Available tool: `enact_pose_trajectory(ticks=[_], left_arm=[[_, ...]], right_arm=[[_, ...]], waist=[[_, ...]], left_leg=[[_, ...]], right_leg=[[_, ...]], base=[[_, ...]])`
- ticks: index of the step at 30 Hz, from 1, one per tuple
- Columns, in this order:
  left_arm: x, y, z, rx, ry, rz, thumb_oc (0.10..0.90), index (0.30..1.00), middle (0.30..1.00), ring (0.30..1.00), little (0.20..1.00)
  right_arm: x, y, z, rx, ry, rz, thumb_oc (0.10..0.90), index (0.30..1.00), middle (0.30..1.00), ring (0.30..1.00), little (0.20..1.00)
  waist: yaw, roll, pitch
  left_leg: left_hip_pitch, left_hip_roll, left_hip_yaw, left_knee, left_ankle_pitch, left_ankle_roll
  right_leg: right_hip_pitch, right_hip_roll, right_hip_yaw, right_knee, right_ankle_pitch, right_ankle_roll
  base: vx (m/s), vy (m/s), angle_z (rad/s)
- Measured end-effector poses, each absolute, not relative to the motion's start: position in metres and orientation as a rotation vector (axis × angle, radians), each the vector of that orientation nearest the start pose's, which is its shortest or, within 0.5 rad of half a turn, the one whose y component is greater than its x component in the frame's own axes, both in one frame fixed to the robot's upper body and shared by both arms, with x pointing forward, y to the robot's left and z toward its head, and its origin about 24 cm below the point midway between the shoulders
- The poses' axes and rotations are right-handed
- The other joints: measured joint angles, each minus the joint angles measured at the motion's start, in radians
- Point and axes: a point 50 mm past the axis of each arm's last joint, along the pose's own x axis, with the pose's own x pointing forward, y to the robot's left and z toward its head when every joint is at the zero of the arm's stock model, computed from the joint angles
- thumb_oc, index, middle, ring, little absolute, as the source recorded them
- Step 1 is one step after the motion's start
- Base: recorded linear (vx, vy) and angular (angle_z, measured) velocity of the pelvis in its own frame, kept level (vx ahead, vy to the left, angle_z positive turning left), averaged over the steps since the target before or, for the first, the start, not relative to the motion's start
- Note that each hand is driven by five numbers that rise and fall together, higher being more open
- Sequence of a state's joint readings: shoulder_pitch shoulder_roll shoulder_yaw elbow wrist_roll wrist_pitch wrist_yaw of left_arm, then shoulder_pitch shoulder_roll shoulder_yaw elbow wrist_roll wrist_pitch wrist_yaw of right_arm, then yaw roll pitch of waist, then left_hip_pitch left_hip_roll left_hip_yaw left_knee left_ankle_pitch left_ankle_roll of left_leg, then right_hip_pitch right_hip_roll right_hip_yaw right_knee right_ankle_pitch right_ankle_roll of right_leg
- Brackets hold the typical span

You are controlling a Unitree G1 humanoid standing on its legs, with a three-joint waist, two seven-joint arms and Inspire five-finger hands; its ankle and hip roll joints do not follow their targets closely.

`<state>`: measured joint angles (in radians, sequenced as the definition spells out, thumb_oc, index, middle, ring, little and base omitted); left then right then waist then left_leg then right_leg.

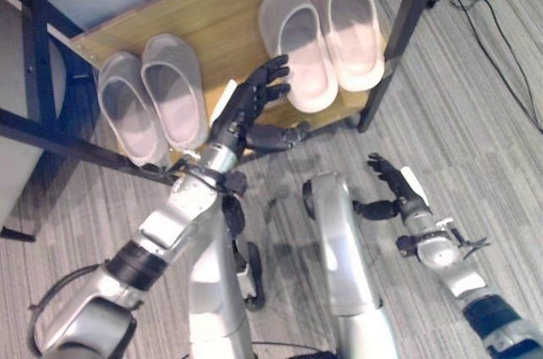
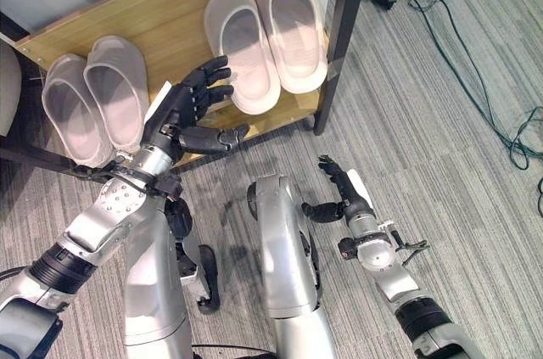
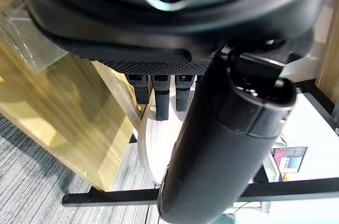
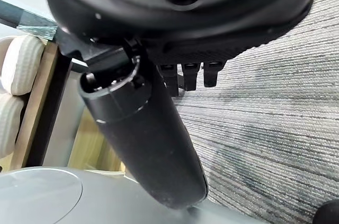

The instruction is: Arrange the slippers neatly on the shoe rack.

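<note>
Four pale, smooth moulded slippers sit on the wooden shelf (image 1: 216, 24) of the shoe rack, upper half of the head views, in two pairs. Left pair (image 1: 153, 96): side by side, touching, long axes running up-down in frame and leaning slightly left, toes toward the top. Right pair (image 1: 321, 35): also touching, parallel, same orientation, rounded toe caps at the top, open heels toward the shelf's front edge. Shelf is light wood grain with a black metal frame (image 1: 405, 32); the floor is grey striped carpet (image 1: 475, 130). Left hand (image 1: 254, 109) at frame centre over the shelf's front edge between the pairs, fingers spread straight, thumb out, holding nothing. Right hand (image 1: 392, 185) lower right over the carpet, fingers loosely extended, empty.
</note>
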<state>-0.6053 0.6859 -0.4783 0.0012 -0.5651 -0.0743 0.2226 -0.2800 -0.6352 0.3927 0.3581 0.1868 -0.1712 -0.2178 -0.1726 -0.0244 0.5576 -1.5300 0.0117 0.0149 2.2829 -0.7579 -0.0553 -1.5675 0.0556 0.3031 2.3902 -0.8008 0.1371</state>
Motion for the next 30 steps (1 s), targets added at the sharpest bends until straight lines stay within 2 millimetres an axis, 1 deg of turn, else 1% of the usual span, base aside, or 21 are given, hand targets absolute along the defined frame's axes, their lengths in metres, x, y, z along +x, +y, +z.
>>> enact_pose_trajectory(ticks=[3, 4, 5, 7, 8, 9, 11, 13, 14, 16, 19, 20, 21, 22, 23, 27, 30], left_arm=[[0.322, 0.144, 0.191, 0.19, -0.403, -0.284, 0.8, 0.9, 0.9, 0.9, 0.9], [0.322, 0.144, 0.19, 0.19, -0.402, -0.283, 0.8, 0.9, 0.9, 0.9, 0.9], [0.322, 0.144, 0.191, 0.19, -0.404, -0.282, 0.8, 0.9, 0.9, 0.9, 0.9], [0.321, 0.146, 0.191, 0.188, -0.406, -0.28, 0.8, 0.9, 0.9, 0.9, 0.9], [0.32, 0.147, 0.192, 0.186, -0.413, -0.277, 0.8, 0.9, 0.9, 0.9, 0.9], [0.319, 0.148, 0.192, 0.188, -0.418, -0.278, 0.8, 0.9, 0.9, 0.9, 0.9], [0.314, 0.151, 0.195, 0.197, -0.434, -0.281, 0.8, 0.9, 0.9, 0.9, 0.9], [0.305, 0.157, 0.202, 0.154, -0.477, -0.267, 0.8, 0.9, 0.9, 0.9, 0.9], [0.302, 0.161, 0.205, 0.147, -0.492, -0.261, 0.8, 0.9, 0.9, 0.9, 0.9], [0.294, 0.169, 0.213, 0.163, -0.53, -0.249, 0.8, 0.9, 0.9, 0.9, 0.9], [0.276, 0.184, 0.229, 0.183, -0.611, -0.224, 0.8, 0.9, 0.9, 0.9, 0.9], [0.272, 0.184, 0.234, 0.18, -0.64, -0.231, 0.8, 0.9, 0.9, 0.9, 0.9], [0.27, 0.183, 0.236, 0.17, -0.653, -0.237, 0.8, 0.9, 0.9, 0.9, 0.9], [0.265, 0.184, 0.238, 0.142, -0.667, -0.242, 0.8, 0.9, 0.9, 0.9, 0.9], [0.262, 0.182, 0.239, 0.131, -0.68, -0.252, 0.8, 0.9, 0.9, 0.9, 0.9], [0.258, 0.178, 0.237, 0.113, -0.684, -0.276, 0.8, 0.9, 0.9, 0.9, 0.9], [0.256, 0.174, 0.232, 0.117, -0.669, -0.325, 0.8, 0.9, 0.9, 0.9, 0.9]], right_arm=[[0.296, -0.22, 0.054, -0.527, -0.021, 0.051, 0.8, 0.9, 0.9, 0.9, 0.9], [0.295, -0.22, 0.053, -0.526, -0.019, 0.051, 0.8, 0.9, 0.9, 0.9, 0.9], [0.295, -0.22, 0.053, -0.526, -0.019, 0.051, 0.8, 0.9, 0.9, 0.9, 0.9], [0.295, -0.22, 0.052, -0.525, -0.016, 0.052, 0.8, 0.9, 0.9, 0.9, 0.9], [0.294, -0.221, 0.051, -0.527, -0.013, 0.051, 0.8, 0.9, 0.9, 0.9, 0.9], [0.294, -0.221, 0.051, -0.53, -0.012, 0.052, 0.8, 0.9, 0.9, 0.9, 0.9], [0.293, -0.22, 0.051, -0.533, -0.014, 0.053, 0.8, 0.9, 0.9, 0.9, 0.9], [0.292, -0.221, 0.049, -0.532, -0.008, 0.053, 0.8, 0.9, 0.9, 0.9, 0.9], [0.291, -0.222, 0.048, -0.531, -0.006, 0.051, 0.8, 0.9, 0.9, 0.9, 0.9], [0.289, -0.223, 0.046, -0.536, 0.002, 0.049, 0.8, 0.9, 0.9, 0.9, 0.9], [0.284, -0.226, 0.042, -0.535, 0.016, 0.042, 0.8, 0.9, 0.9, 0.9, 0.9], [0.282, -0.228, 0.04, -0.534, 0.022, 0.033, 0.8, 0.9, 0.9, 0.9, 0.9], [0.281, -0.23, 0.04, -0.534, 0.025, 0.028, 0.8, 0.9, 0.9, 0.9, 0.9], [0.281, -0.23, 0.04, -0.535, 0.022, 0.028, 0.8, 0.9, 0.9, 0.9, 0.9], [0.281, -0.231, 0.041, -0.534, 0.022, 0.023, 0.8, 0.9, 0.9, 0.9, 0.9], [0.281, -0.232, 0.041, -0.536, 0.021, 0.019, 0.8, 0.9, 0.9, 0.9, 0.9], [0.281, -0.232, 0.042, -0.534, 0.015, 0.015, 0.8, 0.9, 0.9, 0.9, 0.9]], waist=[[0.003, -0.001, 0.0], [0.002, -0.001, 0.0], [0.004, -0.001, 0.0], [0.004, -0.002, 0.0], [0.008, -0.002, 0.0], [0.008, -0.002, 0.0], [0.008, -0.002, 0.0], [0.01, -0.002, 0.0], [0.01, -0.001, 0.0], [0.015, -0.001, 0.0], [0.024, -0.001, 0.0], [0.035, 0.0, -0.001], [0.041, 0.0, -0.001], [0.042, 0.0, -0.001], [0.046, 0.001, -0.001], [0.051, 0.004, -0.003], [0.057, 0.011, -0.007]], left_leg=[[0.003, 0.0, 0.001, -0.001, -0.002, -0.001], [0.004, 0.0, -0.001, 0.002, 0.004, -0.011], [0.003, 0.0, -0.003, 0.001, -0.004, -0.001], [0.006, 0.0, -0.006, 0.002, 0.007, -0.015], [0.009, 0.0, -0.008, 0.002, -0.004, -0.012], [0.01, 0.0, -0.01, 0.003, -0.004, -0.012], [0.01, -0.001, -0.014, 0.004, -0.003, -0.016], [0.009, -0.001, -0.017, 0.004, -0.007, -0.02], [0.01, -0.001, -0.017, 0.004, -0.003, -0.022], [0.009, -0.001, -0.022, 0.008, -0.006, -0.022], [0.01, -0.001, -0.023, 0.008, -0.01, -0.024], [0.01, -0.002, -0.022, 0.007, -0.011, -0.027], [0.011, -0.002, -0.021, 0.007, -0.011, -0.024], [0.011, -0.002, -0.023, 0.008, -0.009, -0.029], [0.01, -0.002, -0.021, 0.007, -0.011, -0.021], [0.011, -0.002, -0.021, 0.005, -0.011, -0.019], [0.008, 0.001, -0.025, -0.005, -0.012, -0.021]], right_leg=[[0.001, 0.0, 0.0, -0.002, 0.0, 0.0], [0.002, 0.0, -0.004, 0.0, 0.003, 0.005], [0.001, -0.001, -0.004, -0.001, -0.002, -0.004], [0.004, 0.001, -0.006, 0.001, 0.004, 0.008], [0.005, 0.002, -0.009, 0.001, 0.0, -0.001], [0.007, 0.002, -0.011, 0.002, 0.0, -0.001], [0.006, 0.003, -0.013, 0.003, 0.0, 0.0], [0.004, 0.003, -0.013, 0.003, -0.003, -0.006], [0.004, 0.003, -0.017, 0.004, 0.0, 0.0], [0.004, 0.003, -0.021, 0.006, -0.002, -0.005], [0.005, 0.002, -0.02, 0.005, -0.006, -0.013], [0.005, 0.003, -0.021, 0.004, -0.005, -0.012], [0.006, 0.002, -0.022, 0.004, -0.005, -0.012], [0.008, 0.001, -0.023, 0.004, -0.005, -0.011], [0.007, 0.0, -0.022, 0.003, -0.007, -0.015], [0.011, -0.001, -0.022, 0.0, -0.007, -0.016], [0.007, -0.002, -0.03, -0.015, -0.007, -0.015]], base=[[0.0, 0.0, 0.0], [0.0, 0.0, 0.0], [0.0, 0.0, 0.0], [0.0, 0.0, 0.0], [0.0, 0.0, 0.0], [0.0, 0.0, 0.0], [0.0, 0.0, 0.0], [0.0, 0.0, 0.0], [0.0, 0.0, 0.0], [0.0, 0.0, 0.0], [0.0, 0.0, 0.0], [0.0, 0.0, 0.0], [0.0, 0.0, 0.0], [0.0, 0.0, 0.0], [0.03, 0.0, 0.03], [0.04, 0.027, 0.0], [0.01, 0.067, -0.04]])
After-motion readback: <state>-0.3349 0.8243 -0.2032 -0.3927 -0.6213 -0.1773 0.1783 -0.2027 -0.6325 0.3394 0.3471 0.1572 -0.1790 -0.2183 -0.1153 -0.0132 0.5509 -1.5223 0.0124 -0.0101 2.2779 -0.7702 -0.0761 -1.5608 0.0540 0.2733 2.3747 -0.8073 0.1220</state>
